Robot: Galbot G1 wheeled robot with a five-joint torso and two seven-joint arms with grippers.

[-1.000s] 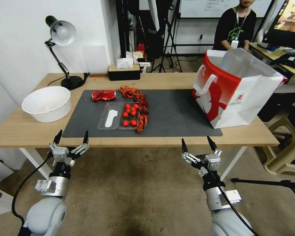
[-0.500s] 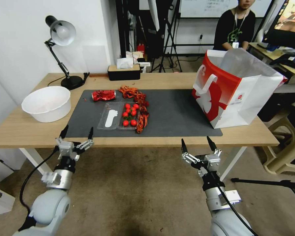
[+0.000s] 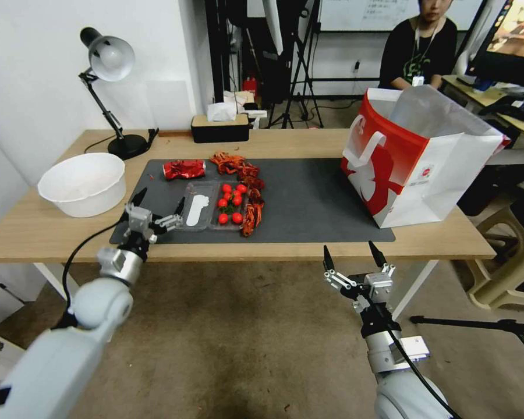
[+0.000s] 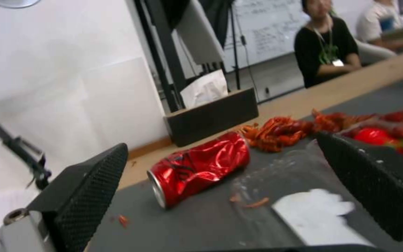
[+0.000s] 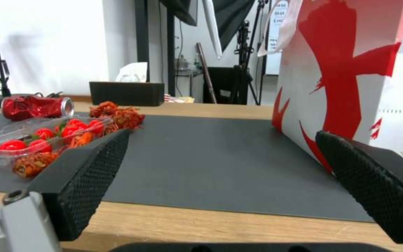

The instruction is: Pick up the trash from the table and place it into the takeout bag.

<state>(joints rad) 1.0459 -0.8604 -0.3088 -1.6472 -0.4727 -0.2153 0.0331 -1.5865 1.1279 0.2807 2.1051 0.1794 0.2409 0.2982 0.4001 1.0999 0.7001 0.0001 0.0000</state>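
The left gripper (image 3: 157, 205), jaws spread, has moved forward over the light-wood surface (image 3: 41, 233) toward the crushed red can (image 3: 184, 169) on the mat, starting the first pickup.

Each arm is smooth light-grey shell ending in a silver metal wrist block. The left end effector (image 3: 159, 202) and right end effector (image 3: 352, 254) carry two black pointed fingers (image 4: 87, 190) with dimpled pads, on bare-metal linkages. A black cable loops behind each wrist.
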